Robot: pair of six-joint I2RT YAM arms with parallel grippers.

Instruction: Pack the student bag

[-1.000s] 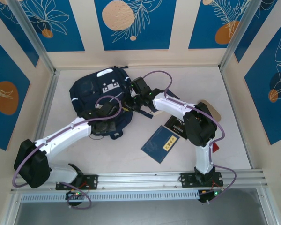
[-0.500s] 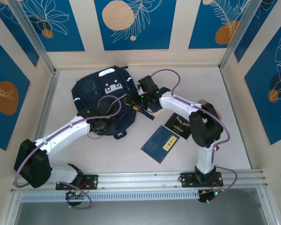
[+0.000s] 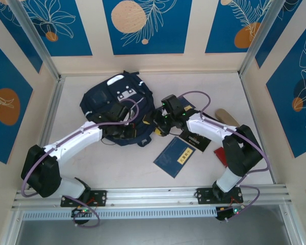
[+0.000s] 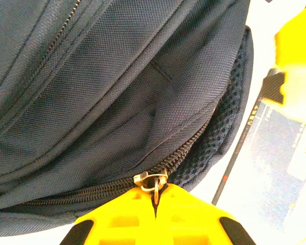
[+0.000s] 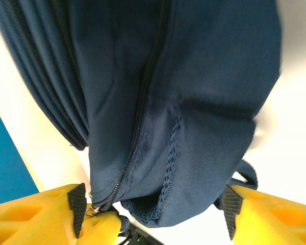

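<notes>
The student bag (image 3: pixel 106 98), a dark navy backpack with white patches, lies at the back left of the table. My left gripper (image 3: pixel 135 127) is at the bag's near edge. In the left wrist view its yellow fingers (image 4: pixel 122 219) are shut on the metal zipper pull (image 4: pixel 152 180) of the bag (image 4: pixel 117 76). My right gripper (image 3: pixel 157 124) is just right of the bag. It stands open in the right wrist view (image 5: pixel 155 209), with a bottom corner of the bag (image 5: pixel 194 102) between its black pads (image 5: pixel 77 208) and not squeezed.
A dark-blue book (image 3: pixel 176 155) lies near the table's middle, with a black book (image 3: pixel 198 138) beside it under the right arm. A red item (image 3: pixel 222 155) and a tan flat piece (image 3: pixel 227 117) lie further right. Walls close the table on three sides.
My right gripper has opened, let go of the bag and drawn back to the right and nearer. My left gripper has shifted right with the zipper pull, and the bag shifted slightly with it.
</notes>
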